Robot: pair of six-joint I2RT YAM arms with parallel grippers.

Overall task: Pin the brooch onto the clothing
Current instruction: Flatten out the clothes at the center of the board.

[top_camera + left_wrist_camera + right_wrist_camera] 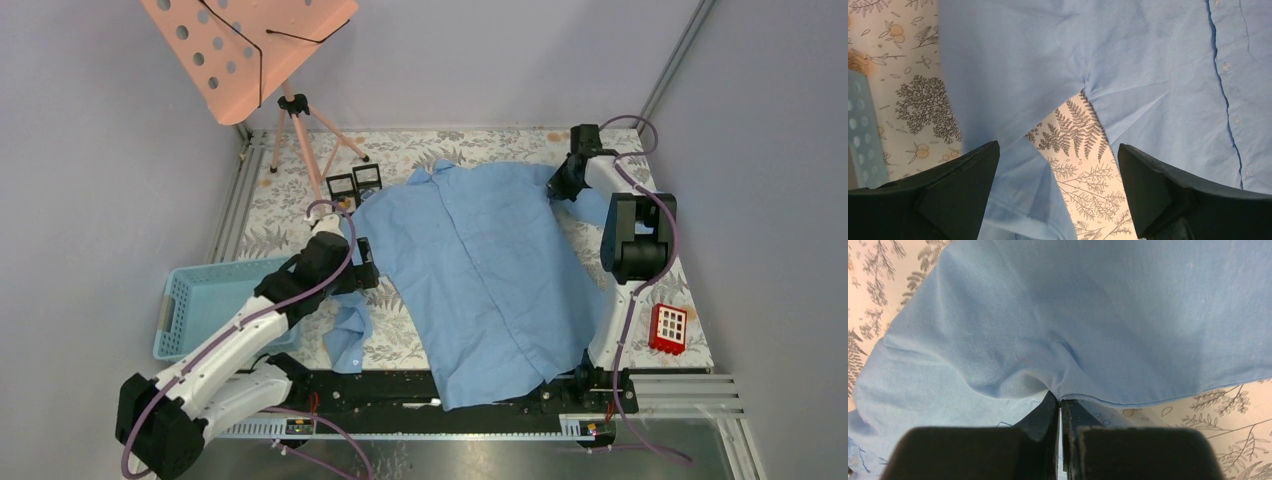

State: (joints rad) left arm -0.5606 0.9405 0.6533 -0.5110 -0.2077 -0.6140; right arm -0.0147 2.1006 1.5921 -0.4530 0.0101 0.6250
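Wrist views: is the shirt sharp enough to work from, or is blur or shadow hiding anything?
Left wrist view: shirt and fern-print cloth crisp, evenly lit; open left hand dark, soft-edged. Right wrist view: weave sharp, shadowed pucker where the right hand pinches it; hand blurred black.

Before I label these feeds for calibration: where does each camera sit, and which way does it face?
Top external: above and behind the bases, looking down at the shirt on the floral table cover; left arm and right arm show.
Left wrist: faces down past the open left gripper at the shirt's underarm.
Right wrist: faces down past the right gripper, shut on the shirt's edge.
All three share the shirt and cover.
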